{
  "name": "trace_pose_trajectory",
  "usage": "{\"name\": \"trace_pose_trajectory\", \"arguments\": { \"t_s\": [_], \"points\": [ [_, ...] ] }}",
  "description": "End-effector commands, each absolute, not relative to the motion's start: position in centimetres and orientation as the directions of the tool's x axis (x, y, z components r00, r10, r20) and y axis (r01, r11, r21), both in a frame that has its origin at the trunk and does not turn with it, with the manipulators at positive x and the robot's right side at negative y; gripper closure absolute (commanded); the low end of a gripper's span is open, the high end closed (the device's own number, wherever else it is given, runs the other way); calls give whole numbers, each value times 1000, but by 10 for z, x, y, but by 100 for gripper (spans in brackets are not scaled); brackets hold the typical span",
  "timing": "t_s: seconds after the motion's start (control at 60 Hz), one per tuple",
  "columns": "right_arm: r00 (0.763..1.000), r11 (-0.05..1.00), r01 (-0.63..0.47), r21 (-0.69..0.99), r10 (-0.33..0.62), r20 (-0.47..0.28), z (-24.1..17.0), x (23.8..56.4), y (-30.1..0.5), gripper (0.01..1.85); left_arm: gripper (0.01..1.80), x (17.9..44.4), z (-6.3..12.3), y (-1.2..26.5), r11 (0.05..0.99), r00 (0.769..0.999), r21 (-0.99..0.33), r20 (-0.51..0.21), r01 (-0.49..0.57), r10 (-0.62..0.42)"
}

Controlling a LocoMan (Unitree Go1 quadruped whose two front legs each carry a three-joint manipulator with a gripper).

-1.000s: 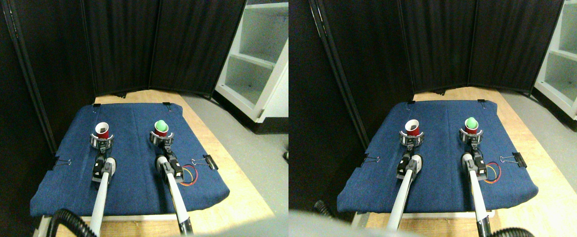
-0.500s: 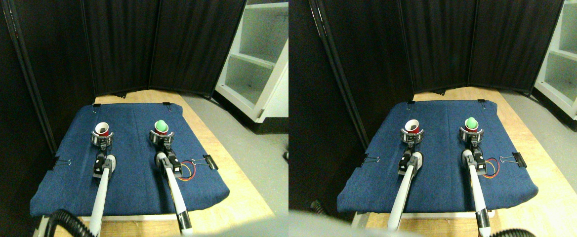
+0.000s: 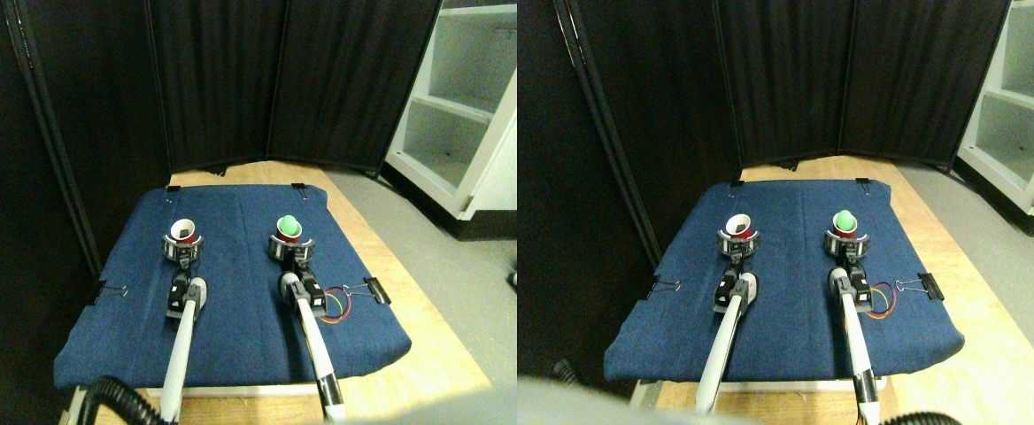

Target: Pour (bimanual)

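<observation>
Two red cups stand upright on the blue cloth (image 3: pixel 234 310). The left cup (image 3: pixel 184 233) shows a white inside with something dark in it. My left gripper (image 3: pixel 182 245) rings its lower part and is open around it. The right cup (image 3: pixel 288 236) carries a green ball (image 3: pixel 287 224) at its mouth. My right gripper (image 3: pixel 289 249) is open around that cup's base. Both pale arms reach up from the bottom edge, and the cups stand about a hand's width apart.
The cloth is held on a wooden table (image 3: pixel 433 354) by binder clips (image 3: pixel 374 289). Red and yellow wires (image 3: pixel 338 312) lie just right of my right arm. Black screen panels (image 3: pixel 216 80) stand behind, and a white shelf unit (image 3: pixel 464 106) is at the right.
Both arms have shifted very slightly forward, and the left gripper sits a touch farther up. The cups stay upright.
</observation>
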State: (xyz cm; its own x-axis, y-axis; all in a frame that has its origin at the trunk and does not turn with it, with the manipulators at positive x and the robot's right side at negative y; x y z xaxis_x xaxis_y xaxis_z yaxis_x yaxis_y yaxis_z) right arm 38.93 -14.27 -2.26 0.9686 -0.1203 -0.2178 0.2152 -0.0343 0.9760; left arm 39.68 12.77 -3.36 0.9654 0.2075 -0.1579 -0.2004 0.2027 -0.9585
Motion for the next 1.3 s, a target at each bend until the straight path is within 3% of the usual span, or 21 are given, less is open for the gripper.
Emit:
{"name": "trace_pose_trajectory", "arguments": {
  "t_s": [0.017,0.733,0.833,0.967,1.017,1.15,1.3],
  "points": [
    [976,-47,184,982,-112,-188,-20,394,-144,75,77,396,-41,127,226,959,-947,-182,-230,216],
    [968,-48,199,979,-145,-204,-23,402,-152,79,84,403,-50,129,182,944,-949,-206,-256,257],
    [971,-50,193,980,-136,-198,-24,404,-152,88,87,404,-52,130,183,942,-948,-207,-260,263],
    [969,-40,194,980,-149,-198,-24,404,-151,108,104,407,-52,130,191,938,-952,-175,-239,300],
    [970,-34,182,983,-160,-185,-25,405,-152,119,147,409,-50,129,186,923,-958,-143,-220,357],
    [968,8,153,988,-202,-148,-24,405,-151,153,148,411,-47,126,209,923,-955,-123,-210,364],
    [965,48,153,987,-222,-139,-22,406,-150,153,148,412,-43,126,233,931,-950,-121,-209,344]
  ]
}}
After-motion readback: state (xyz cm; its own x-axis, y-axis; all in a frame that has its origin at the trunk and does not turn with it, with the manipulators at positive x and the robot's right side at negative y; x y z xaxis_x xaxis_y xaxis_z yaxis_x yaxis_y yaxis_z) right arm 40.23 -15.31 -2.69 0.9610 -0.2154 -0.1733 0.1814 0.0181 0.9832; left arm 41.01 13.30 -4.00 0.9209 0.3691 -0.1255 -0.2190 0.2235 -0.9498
